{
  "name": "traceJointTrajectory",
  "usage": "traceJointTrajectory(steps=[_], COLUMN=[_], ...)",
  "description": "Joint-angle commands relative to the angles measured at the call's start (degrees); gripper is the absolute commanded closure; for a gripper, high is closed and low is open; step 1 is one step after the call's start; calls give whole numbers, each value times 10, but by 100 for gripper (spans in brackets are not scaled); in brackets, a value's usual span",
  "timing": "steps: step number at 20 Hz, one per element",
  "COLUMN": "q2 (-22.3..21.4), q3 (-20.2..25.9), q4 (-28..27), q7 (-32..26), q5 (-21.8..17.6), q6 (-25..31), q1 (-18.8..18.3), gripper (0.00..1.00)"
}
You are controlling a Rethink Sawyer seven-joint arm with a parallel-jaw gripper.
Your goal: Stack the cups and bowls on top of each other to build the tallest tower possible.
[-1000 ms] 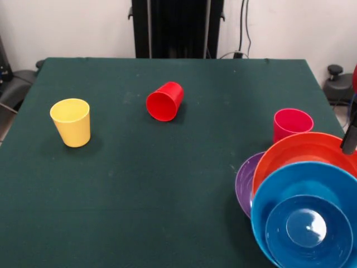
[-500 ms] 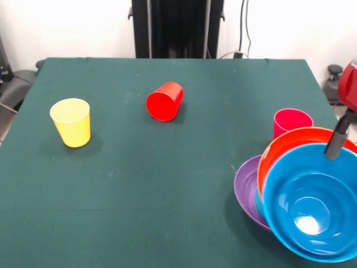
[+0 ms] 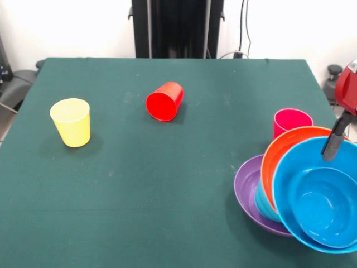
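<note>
Bowls crowd the lower right of the frame, nearest to where I stand. A big blue bowl (image 3: 318, 204) is tipped up on edge, its open mouth facing toward me and slightly left, its lower rim running off the bottom right of the picture. Right behind it sits a red-orange bowl (image 3: 277, 156), tilted the same way, showing only as a crescent round the blue one's upper left. Below and left of those, a purple bowl (image 3: 245, 190) lies lowest, and a sliver of a second blue bowl (image 3: 263, 205) peeks out between the purple one and the big blue one. Together they make a leaning, nested pile rather than an upright tower.

At the right edge, the gripper (image 3: 331, 146) comes down as a dark finger at the big blue bowl's upper rim, with a red piece of the arm (image 3: 348, 89) above it. Whether it is clamped on the rim or merely resting there I cannot tell.

Just beyond the pile, a pinkish-red cup (image 3: 291, 121) stands upright, mouth up, its lower part hidden by the red-orange bowl.

Over at the left, a yellow cup (image 3: 71, 122) stands upright, well apart from everything.

Farther back, left of centre, a red cup (image 3: 165, 101) lies on its side on the green table (image 3: 167, 195), its long axis running from upper right to lower left, mouth pointing toward me.
</note>
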Motion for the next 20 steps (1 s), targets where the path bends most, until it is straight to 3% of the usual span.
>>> traceJointTrajectory(steps=[1,13,20], q2=[-40,-82,-171], q3=[61,83,112], q4=[89,154,247], q7=[16,-28,-151], q5=[-16,-30,-56], q6=[-1,-14,-12], q1=[-3,-3,-23], gripper=[0,0,0])
